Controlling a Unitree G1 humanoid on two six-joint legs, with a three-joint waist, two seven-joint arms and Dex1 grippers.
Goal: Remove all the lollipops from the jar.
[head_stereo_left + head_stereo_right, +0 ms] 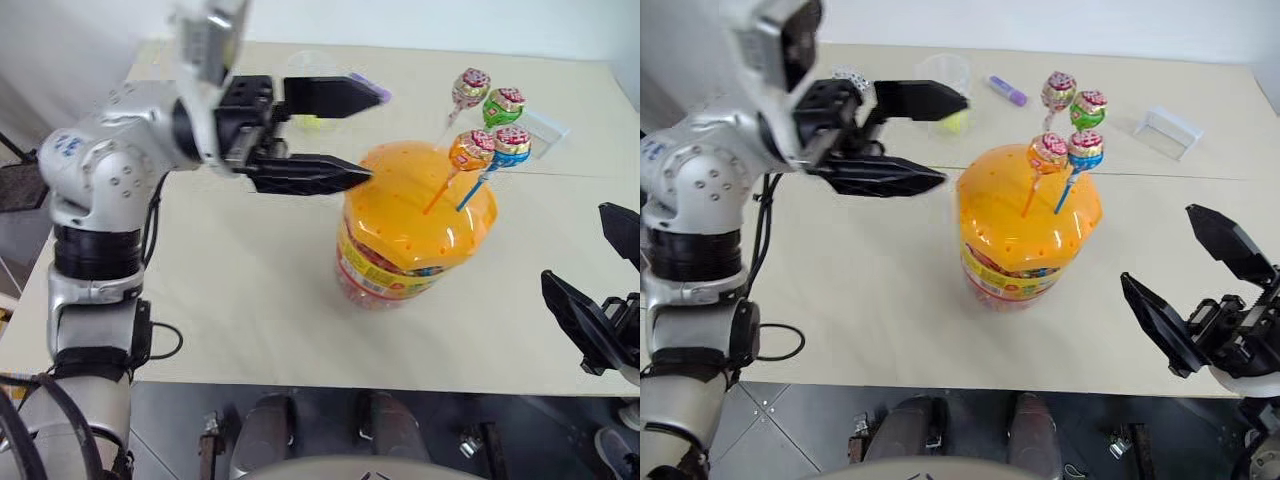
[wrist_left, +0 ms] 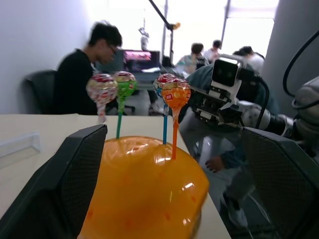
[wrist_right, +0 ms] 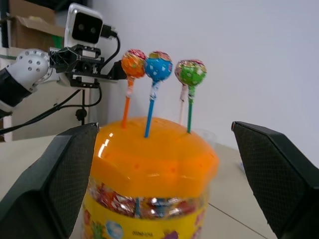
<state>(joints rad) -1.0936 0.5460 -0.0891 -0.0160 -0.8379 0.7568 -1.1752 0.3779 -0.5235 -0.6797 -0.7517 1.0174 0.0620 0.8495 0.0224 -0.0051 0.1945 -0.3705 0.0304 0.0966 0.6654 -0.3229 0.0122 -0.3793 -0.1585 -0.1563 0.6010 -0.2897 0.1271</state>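
The jar [image 1: 415,235] stands upright near the middle of the pale tabletop [image 1: 250,300], its domed orange lid [image 1: 420,205] on and its yellow-red label facing the near edge. 4 lollipops [image 1: 490,125] stand with their sticks pushed into holes in the lid, all on the side of the dome farther from the robot and towards its right. The orange lollipop [image 1: 470,150] and the blue lollipop [image 1: 511,145] stand side by side on the nearer row; the green lollipop [image 1: 503,105] and the pink-red lollipop [image 1: 470,85] rise behind them.

The left claw [image 1: 355,135] hangs level above the tabletop, just beside the lid on its left, with its 2 black fingers spread wide and nothing between them. Its tips point across towards the lollipops and are apart from them; the dome of the lid lies between.

The right claw [image 1: 1205,295] is raised near the front right edge of the tabletop, well apart from the jar, also spread wide and empty.

Behind the jar sit a small clear cup [image 1: 945,75] with something yellow-green inside it, a purple marker [image 1: 1007,91], and a small clear tray [image 1: 1170,130] at the far right. None of these lies between either claw and the lollipops. In the left wrist view, people sit at desks in the room beyond.
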